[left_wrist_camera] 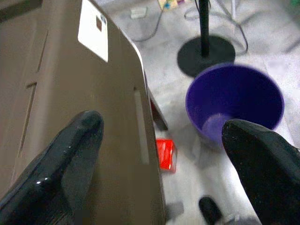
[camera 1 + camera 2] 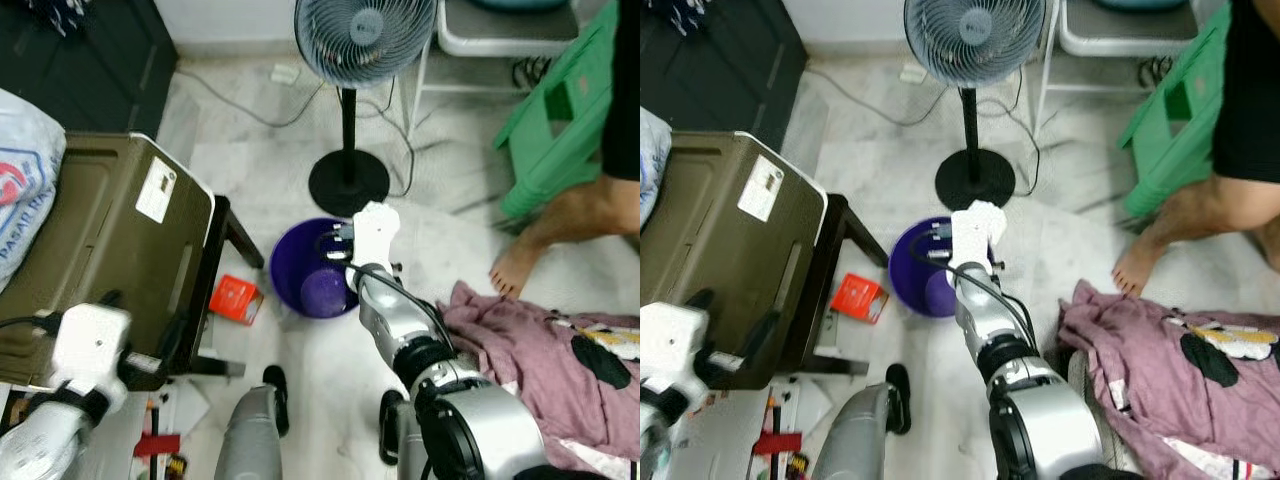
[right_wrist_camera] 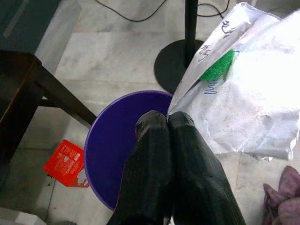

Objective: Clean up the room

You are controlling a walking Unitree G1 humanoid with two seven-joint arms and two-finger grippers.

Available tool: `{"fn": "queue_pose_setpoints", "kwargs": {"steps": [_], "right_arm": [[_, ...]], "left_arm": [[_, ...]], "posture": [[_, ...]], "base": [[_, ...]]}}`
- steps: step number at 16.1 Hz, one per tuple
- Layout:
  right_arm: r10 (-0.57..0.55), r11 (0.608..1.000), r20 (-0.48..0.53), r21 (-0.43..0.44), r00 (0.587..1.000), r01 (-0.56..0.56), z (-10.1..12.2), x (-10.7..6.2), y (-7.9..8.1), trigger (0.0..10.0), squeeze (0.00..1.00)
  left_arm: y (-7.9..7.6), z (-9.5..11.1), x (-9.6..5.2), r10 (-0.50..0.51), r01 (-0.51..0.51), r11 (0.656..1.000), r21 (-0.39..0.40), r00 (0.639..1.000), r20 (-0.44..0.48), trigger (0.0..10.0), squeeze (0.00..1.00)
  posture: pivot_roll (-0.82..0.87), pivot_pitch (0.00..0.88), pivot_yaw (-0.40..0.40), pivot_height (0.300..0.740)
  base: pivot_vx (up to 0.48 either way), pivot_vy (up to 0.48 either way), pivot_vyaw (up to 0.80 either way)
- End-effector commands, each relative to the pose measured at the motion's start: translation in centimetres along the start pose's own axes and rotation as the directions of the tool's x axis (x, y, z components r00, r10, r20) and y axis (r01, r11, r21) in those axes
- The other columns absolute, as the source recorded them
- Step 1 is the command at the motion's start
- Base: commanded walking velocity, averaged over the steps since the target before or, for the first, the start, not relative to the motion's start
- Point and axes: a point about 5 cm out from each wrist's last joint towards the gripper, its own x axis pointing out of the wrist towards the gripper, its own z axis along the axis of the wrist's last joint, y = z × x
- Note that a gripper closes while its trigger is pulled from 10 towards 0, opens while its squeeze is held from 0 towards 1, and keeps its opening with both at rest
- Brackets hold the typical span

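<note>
The landmark is the round purple plastic bucket (image 2: 318,268) standing on the pale marble floor (image 2: 450,240). The right gripper (image 3: 168,123) is extended over the bucket's rim; its two black fingers are pressed together and pinch the edge of a crinkled white paper sheet (image 3: 248,103). The sheet carries a green patch and dark handwriting-like print that cannot be read. In the right wrist view the sheet hangs beside the bucket, over its far rim and the floor next to it. A flat red packet (image 2: 236,299) with white print, illegible at this size, lies on the floor just beside the bucket, on the side toward the dark wooden stool (image 2: 232,240). An olive-brown plastic crate (image 2: 110,240) bearing a white rectangular label (image 2: 157,189) with unreadable small print rests on that stool, near the bucket. The left gripper (image 1: 164,154) hovers over the crate's edge with its fingers spread wide apart, holding nothing. Beyond the bucket stands a black pedestal fan (image 2: 350,120), its round base just behind the rim. A crumpled pink garment (image 2: 540,350) lies on the floor on the bucket's opposite side from the stool, and a person's bare foot (image 2: 515,268) stands past it, near a green plastic stool (image 2: 560,120). A white sack (image 2: 20,170) with red and blue lettering, partly reading "PASAR", lies beyond the crate.
</note>
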Motion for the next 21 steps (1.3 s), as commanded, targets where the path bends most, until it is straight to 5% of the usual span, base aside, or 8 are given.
{"fn": "queue_pose_setpoints", "kwargs": {"steps": [1, 6, 8, 12, 13, 21], "right_arm": [[0.076, 0.996, -0.013, 0.047, 0.997, -0.075, 0.4, -0.4, 4.0, 10.0, 0.00], [0.145, 0.986, 0.035, 0.080, 0.989, -0.148, 2.3, -0.4, 6.7, 10.0, 0.00], [0.196, 0.974, 0.070, 0.100, 0.978, -0.203, 3.5, -0.6, 8.4, 10.0, 0.00], [0.217, 0.967, 0.087, 0.115, 0.972, -0.226, 4.1, -0.8, 9.2, 10.0, 0.00], [0.218, 0.966, 0.090, 0.121, 0.972, -0.228, 4.1, -0.8, 9.1, 10.0, 1.00], [0.201, 0.970, 0.122, 0.110, 0.972, -0.215, 4.6, -0.5, 8.3, 10.0, 1.00]], "left_arm": [[0.7, 0.0, -1.0, 0.013, -0.013, 1.000, 0.015, 0.999, -0.032, 10.0, 0.00], [2.6, -0.1, -3.4, 0.051, -0.045, 0.997, 0.064, 0.993, -0.103, 10.0, 0.00], [2.6, -0.1, -3.4, 0.050, -0.043, 0.997, 0.064, 0.993, -0.110, 10.0, 0.00], [2.3, 0.0, -3.1, 0.041, -0.035, 0.998, 0.059, 0.993, -0.106, 10.0, 0.00], [2.3, 0.0, -2.9, 0.046, -0.040, 0.998, 0.058, 0.994, -0.102, 10.0, 0.00], [2.0, -0.2, -2.4, 0.042, -0.038, 0.998, 0.042, 0.995, -0.093, 10.0, 0.00]], "posture": [[0.30, 0.424, 0.128, 0.740], [0.34, 0.439, 0.152, 0.740], [0.34, 0.439, 0.154, 0.740], [0.33, 0.435, 0.142, 0.740], [0.33, 0.431, 0.139, 0.740], [0.31, 0.421, 0.128, 0.740]], "base": [[0.000, 0.000, 0.00], [0.000, 0.000, 0.00], [0.000, 0.000, 0.00], [0.000, 0.000, 0.00], [0.000, 0.000, 0.00], [0.000, 0.000, 0.00]]}}
